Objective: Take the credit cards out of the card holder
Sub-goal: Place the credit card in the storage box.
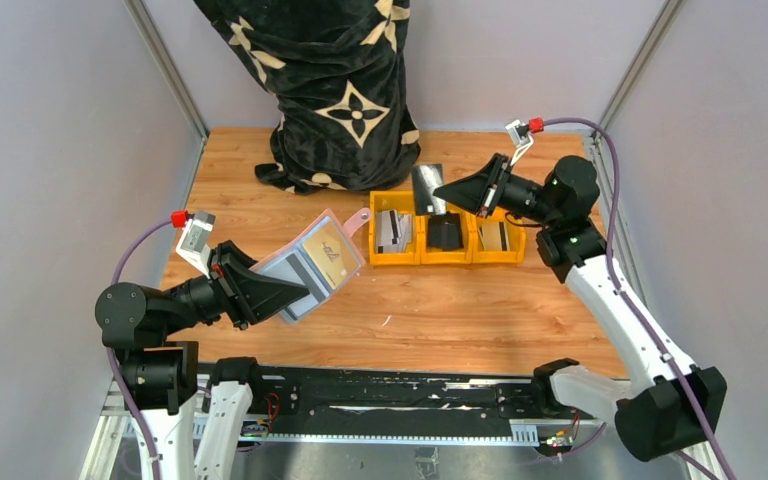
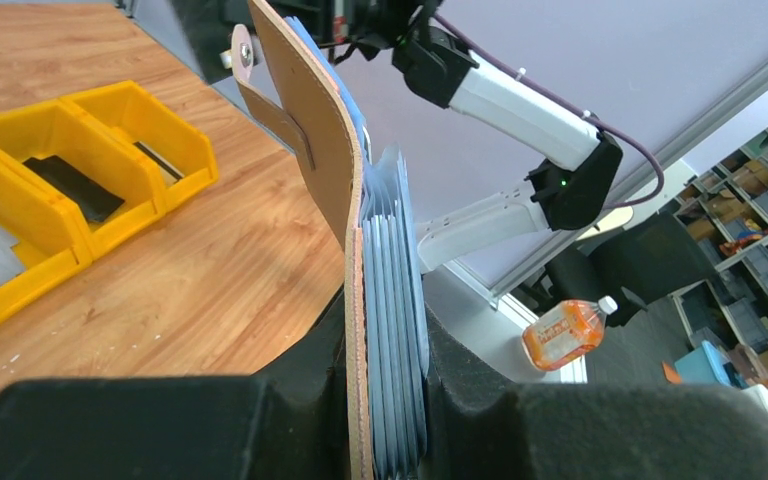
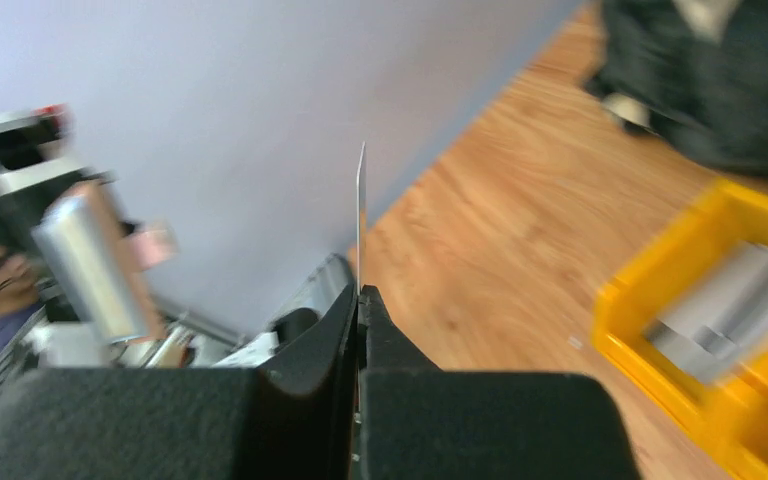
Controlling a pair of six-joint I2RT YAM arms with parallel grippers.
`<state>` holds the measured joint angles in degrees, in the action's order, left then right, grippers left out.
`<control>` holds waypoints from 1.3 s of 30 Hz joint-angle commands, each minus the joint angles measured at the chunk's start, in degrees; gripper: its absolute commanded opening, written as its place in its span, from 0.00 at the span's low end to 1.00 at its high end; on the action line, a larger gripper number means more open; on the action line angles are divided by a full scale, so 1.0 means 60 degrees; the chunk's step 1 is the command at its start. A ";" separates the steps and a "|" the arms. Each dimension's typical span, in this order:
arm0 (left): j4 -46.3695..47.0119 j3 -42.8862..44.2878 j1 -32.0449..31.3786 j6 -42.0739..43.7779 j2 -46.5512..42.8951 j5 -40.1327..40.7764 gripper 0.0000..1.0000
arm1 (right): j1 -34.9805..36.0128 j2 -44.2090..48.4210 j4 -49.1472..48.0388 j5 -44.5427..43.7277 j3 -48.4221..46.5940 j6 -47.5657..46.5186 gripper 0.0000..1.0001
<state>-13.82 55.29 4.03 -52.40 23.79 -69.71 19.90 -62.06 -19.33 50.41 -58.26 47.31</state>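
Left gripper point(image 1: 298, 296) clamps the open card holder point(image 1: 317, 258) in midair, right gripper point(image 1: 440, 189) pinches a grey card point(image 1: 426, 185) near the yellow bin point(image 1: 447, 259).

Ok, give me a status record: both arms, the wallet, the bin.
left fingers: shut on the pink leather folding card holder, held open above the wooden table
in holder: gold-tan card showing
right fingers: shut on a thin grey card, raised by the bin's far side
yellow three-compartment plastic bin: left-compartment cards; black flat item in the middle; right-compartment cards
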 commanded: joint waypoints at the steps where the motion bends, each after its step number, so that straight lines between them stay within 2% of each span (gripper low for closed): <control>1: 0.0161 0.0290 -0.0035 0.0125 0.0087 -0.0158 0.06 | -0.1082 -0.0451 0.2866 -0.0978 0.0646 -0.1529 0.00; 6: 0.0122 0.0270 -0.0028 0.0179 0.0180 -0.0280 0.07 | -0.1120 -0.1639 0.4284 -0.2894 0.0504 -0.2896 0.00; 16: 0.0124 0.0362 -0.0028 0.0177 0.0196 -0.0357 0.07 | -0.0586 -0.4548 0.5158 -0.5677 -0.0944 -0.3845 0.00; 28: 0.0103 0.0574 -0.0028 0.0186 0.0224 -0.0439 0.07 | 0.0157 -0.6776 0.4937 -0.6754 -0.1980 -0.3657 0.00; 30: 0.0083 0.0598 -0.0028 0.0194 0.0224 -0.0463 0.06 | 0.0238 -0.6816 0.5110 -0.7195 -0.2108 -0.3751 0.08; 32: 0.0078 0.0617 -0.0028 0.0179 0.0237 -0.0467 0.06 | 0.0372 -0.6711 0.5449 -0.7764 -0.2272 -0.3884 0.23; 35: 0.0087 0.0673 -0.0028 0.0186 0.0237 -0.0474 0.06 | 0.0737 -0.6257 0.5768 -0.8954 -0.2397 -0.4096 0.37; 39: 0.0090 0.0746 -0.0028 0.0194 0.0261 -0.0441 0.06 | 0.1073 -0.5042 0.5859 -0.9114 -0.2472 -0.4067 0.56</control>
<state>-13.85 57.84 4.03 -51.29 24.69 -71.79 23.64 -100.75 13.06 1.13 -70.81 24.01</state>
